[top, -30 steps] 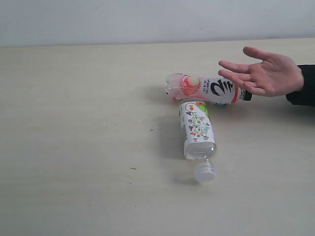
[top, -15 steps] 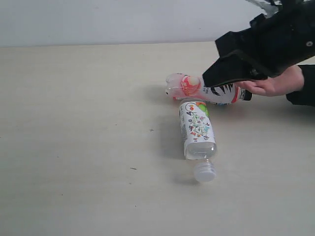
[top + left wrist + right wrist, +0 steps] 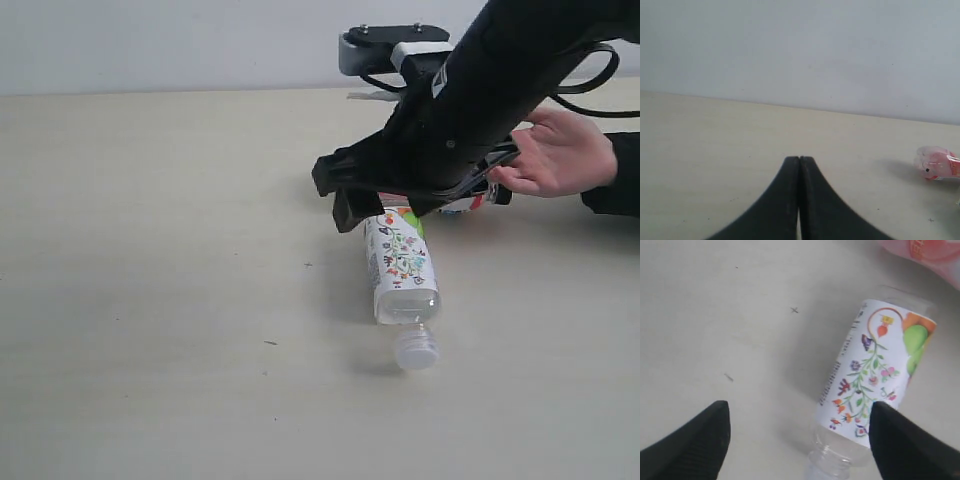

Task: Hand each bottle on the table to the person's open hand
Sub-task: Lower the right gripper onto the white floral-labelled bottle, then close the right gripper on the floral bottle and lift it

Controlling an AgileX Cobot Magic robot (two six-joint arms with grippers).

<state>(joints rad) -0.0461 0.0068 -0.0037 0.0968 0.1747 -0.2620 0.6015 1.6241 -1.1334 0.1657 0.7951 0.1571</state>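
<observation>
Jaws spread wide, my right gripper [image 3: 797, 412] hangs over the floral bottle [image 3: 870, 375] lying on its side on the table [image 3: 715, 300], apparently lined up to straddle its body. Beyond it the pink-red bottle [image 3: 937, 163] lies near the person's open hand [image 3: 560, 150]; my left gripper [image 3: 799, 159] sits closed, well aside.

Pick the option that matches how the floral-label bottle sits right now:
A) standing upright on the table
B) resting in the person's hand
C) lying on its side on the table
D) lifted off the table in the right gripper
C: the floral-label bottle lies on its side on the table, and the right gripper above it has its jaws open, gripping nothing.
</observation>
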